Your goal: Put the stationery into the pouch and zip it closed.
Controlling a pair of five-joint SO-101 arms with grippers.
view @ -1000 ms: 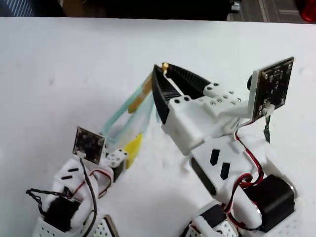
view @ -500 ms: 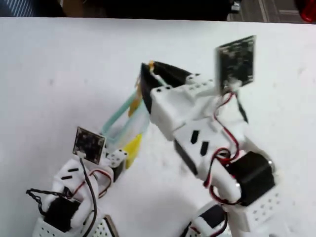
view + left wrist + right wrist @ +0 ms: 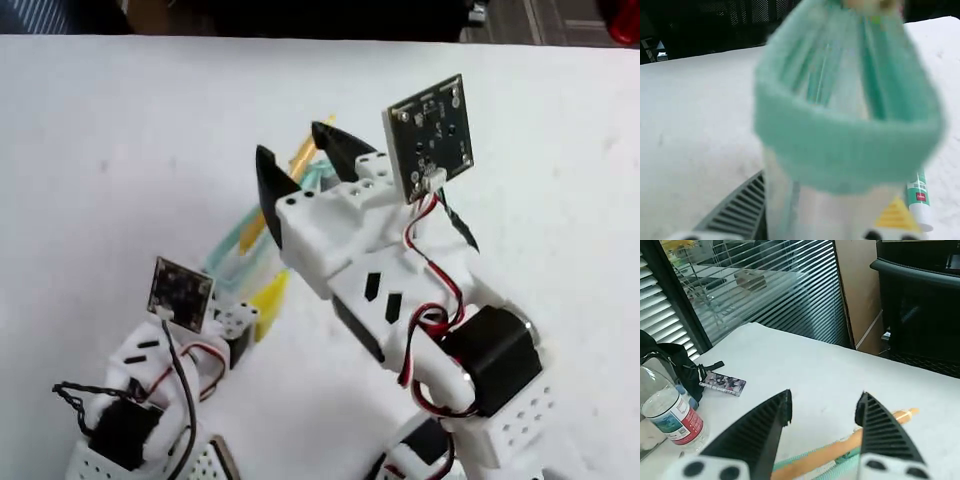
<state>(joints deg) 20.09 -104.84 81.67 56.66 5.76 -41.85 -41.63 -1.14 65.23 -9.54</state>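
A clear pouch (image 3: 243, 256) with teal trim lies slanted on the white table. My left gripper (image 3: 262, 300), at the lower left, is shut on its near end. In the left wrist view the pouch's teal rim (image 3: 840, 155) bulges wide, close to the camera. A tan pencil (image 3: 300, 158) lies along the pouch's far part and also shows in the right wrist view (image 3: 840, 450). My right gripper (image 3: 292, 142) hovers over that far end, open, its black fingers either side of the pencil and nothing gripped (image 3: 825, 397). A green-and-white tube (image 3: 917, 195) shows beside the pouch.
The right wrist view looks across the table to a water bottle (image 3: 670, 415), a black bag (image 3: 670, 365) and a small card (image 3: 722, 383) near its far side. Window blinds and a dark chair stand beyond. White tabletop (image 3: 120, 150) spreads left of the pouch.
My right arm swung left and its gripper opened, letting go of the pencil's end. The left arm and the pouch stayed put.
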